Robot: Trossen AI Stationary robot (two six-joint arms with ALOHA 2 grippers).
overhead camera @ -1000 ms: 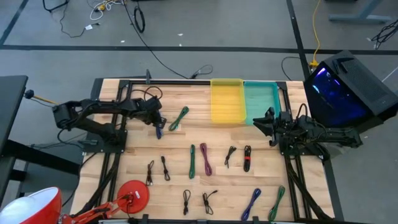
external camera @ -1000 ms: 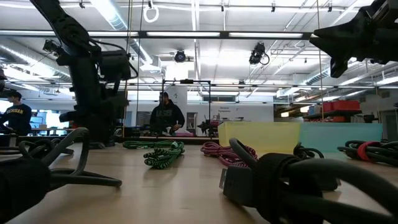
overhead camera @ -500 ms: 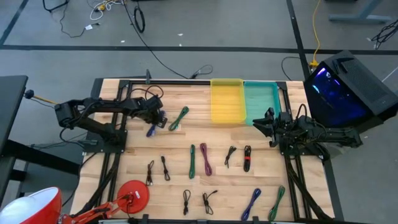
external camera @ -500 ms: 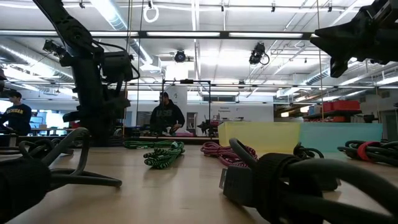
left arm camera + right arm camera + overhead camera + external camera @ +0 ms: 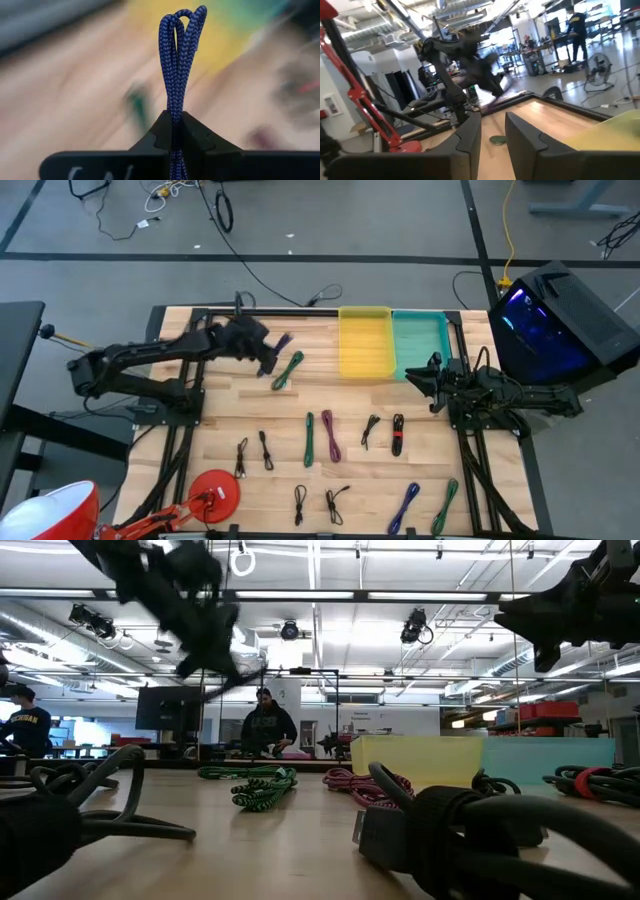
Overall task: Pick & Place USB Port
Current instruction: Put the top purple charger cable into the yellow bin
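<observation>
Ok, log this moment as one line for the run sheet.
left gripper: shut on blue cable, lifted above table | right gripper: open, waiting beside teal bin | yellow bin: no cable visible inside

A blue braided USB cable [image 5: 176, 60], folded into a doubled loop, is held pinched between the fingers of the left gripper [image 5: 172, 135], lifted off the wooden table [image 5: 220, 430] near its far left corner. In the high view the cable [image 5: 278, 343] is seen beside a green cable [image 5: 288, 370].
</observation>
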